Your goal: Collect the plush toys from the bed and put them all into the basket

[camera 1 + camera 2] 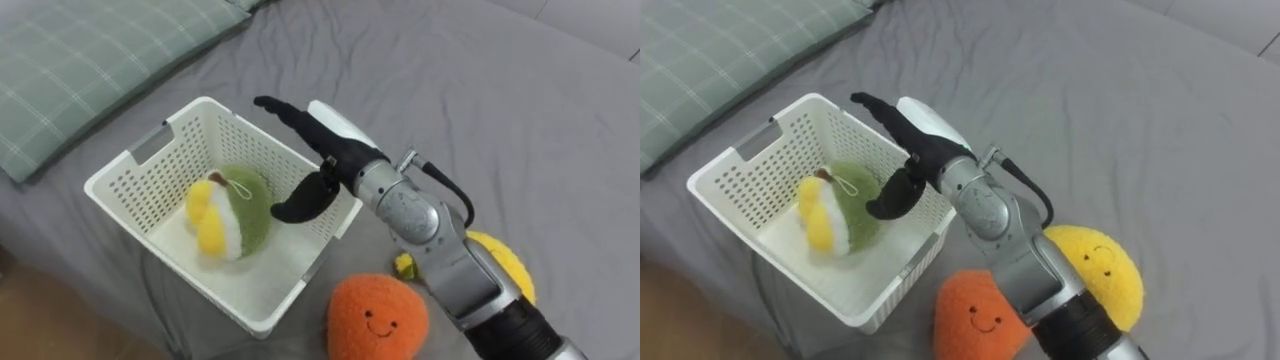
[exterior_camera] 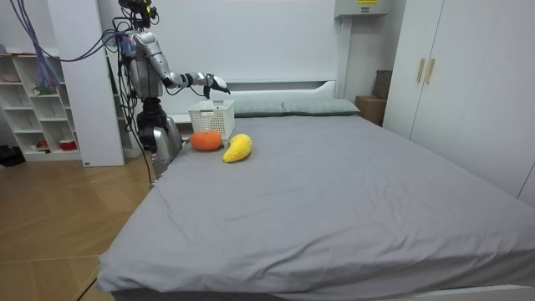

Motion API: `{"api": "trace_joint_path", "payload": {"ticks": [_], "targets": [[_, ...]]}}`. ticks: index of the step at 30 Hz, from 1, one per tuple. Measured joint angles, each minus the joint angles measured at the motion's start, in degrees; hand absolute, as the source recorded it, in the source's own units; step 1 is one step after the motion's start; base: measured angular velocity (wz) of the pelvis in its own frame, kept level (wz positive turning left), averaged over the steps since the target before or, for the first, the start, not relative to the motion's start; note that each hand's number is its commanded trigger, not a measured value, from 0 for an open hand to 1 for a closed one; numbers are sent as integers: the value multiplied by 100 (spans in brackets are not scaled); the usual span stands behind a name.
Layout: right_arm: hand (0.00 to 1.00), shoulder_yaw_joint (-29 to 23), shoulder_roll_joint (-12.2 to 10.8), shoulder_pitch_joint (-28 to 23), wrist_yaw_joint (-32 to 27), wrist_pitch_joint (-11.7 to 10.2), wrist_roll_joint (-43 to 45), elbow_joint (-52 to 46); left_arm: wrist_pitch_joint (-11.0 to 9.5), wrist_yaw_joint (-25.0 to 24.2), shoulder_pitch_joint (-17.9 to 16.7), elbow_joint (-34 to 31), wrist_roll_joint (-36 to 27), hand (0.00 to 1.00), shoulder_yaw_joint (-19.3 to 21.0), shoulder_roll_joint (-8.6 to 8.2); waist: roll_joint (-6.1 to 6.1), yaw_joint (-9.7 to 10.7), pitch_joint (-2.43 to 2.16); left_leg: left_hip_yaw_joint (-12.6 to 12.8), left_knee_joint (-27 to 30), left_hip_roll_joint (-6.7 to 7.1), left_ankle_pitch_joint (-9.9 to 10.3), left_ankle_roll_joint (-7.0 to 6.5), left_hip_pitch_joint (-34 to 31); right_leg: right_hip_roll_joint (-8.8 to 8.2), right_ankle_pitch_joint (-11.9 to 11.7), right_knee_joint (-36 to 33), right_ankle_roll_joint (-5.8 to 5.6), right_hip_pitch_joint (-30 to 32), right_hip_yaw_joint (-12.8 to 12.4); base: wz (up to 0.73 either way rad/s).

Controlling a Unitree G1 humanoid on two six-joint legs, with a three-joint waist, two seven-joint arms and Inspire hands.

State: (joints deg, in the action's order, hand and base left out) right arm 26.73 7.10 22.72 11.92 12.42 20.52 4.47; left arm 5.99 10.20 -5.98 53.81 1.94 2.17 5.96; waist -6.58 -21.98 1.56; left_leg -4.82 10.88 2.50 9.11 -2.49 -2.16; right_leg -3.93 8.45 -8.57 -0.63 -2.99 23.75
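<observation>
A: Nearest on the grey bed sheet (image 1: 500, 90)?
B: One orange round plush toy (image 1: 378, 318) with a smiling face, lying just outside the near corner of the white perforated basket (image 1: 125, 183). Just beside it, a yellow plush toy (image 1: 1095, 270), also smiling, partly hidden behind the right forearm.
A: State of the right hand (image 1: 335, 158)?
B: Hovering above the basket's right rim. Fingers straight and reaching forward, thumb hanging down toward the opening. Nothing held.
A: Inside the basket?
B: One green-and-yellow plush fruit (image 1: 240, 210) with a small stalk and a loop, resting on the basket floor, apart from the hand.
A: Farther off?
B: A green checked pillow (image 1: 90, 60) beyond the basket, to the left.
A: Stance, from the room view?
B: Upright at the bed's side near the head end, right arm out over the basket. White shelving (image 2: 33, 100) behind.
</observation>
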Motion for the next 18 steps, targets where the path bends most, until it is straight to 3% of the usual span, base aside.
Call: {"api": "trace_joint_path", "payload": {"ticks": [6,12,14,18], "targets": [[0,-182,14,-1,-73,-81,-49,0,-2,36,-12,19,-14,0,-2,-10,-1,37,-1,118,-58,-15,-13,-1,123,7,0,-1,0,-41,-151,-8],[0,-429,81,-34,-111,-169,16,1,-5,48,-39,139,-69,0,4,1,13,327,-8,123,-49,-11,-13,-3,190,4,1,-5,-1,-113,-165,-1],[0,-646,229,-137,-218,-253,11,-1,-5,48,-86,127,-76,0,10,1,29,380,-25,145,-45,-12,-14,-5,196,-1,0,-11,-2,-112,-173,-2],[0,-1056,289,-353,-397,-253,11,-1,0,73,-155,120,-136,0,184,-6,33,512,-43,244,-53,-38,-14,-5,205,14,-3,-21,4,-70,-286,-11]]}}
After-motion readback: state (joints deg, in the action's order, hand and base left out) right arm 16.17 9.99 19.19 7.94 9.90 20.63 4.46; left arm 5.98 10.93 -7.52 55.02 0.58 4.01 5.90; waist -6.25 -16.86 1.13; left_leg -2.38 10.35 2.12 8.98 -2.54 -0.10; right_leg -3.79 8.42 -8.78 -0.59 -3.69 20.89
